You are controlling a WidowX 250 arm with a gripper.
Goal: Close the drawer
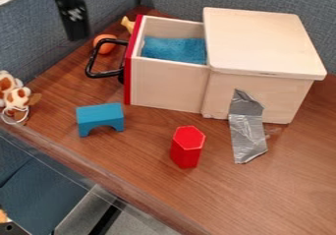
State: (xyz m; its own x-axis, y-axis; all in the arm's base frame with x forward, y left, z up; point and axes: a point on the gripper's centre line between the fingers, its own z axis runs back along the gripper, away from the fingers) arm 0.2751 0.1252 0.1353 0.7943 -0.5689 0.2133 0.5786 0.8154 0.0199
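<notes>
- A bench (289, 180) with a brown wood-grain top, its front edge running at a slant
- On it, a pale wooden box (263, 42), its drawer (167, 84) standing open to the left, with a red front and a black handle
- A strip of silver tape (248, 140) running from the box's side down onto the bench
- In front of the drawer, a blue arch block (100, 117) and an upright red hexagonal block (187, 145), apart
- Behind the handle, an orange round thing (105, 43)
- At the left, a brown-and-white toy (14, 95)
</notes>
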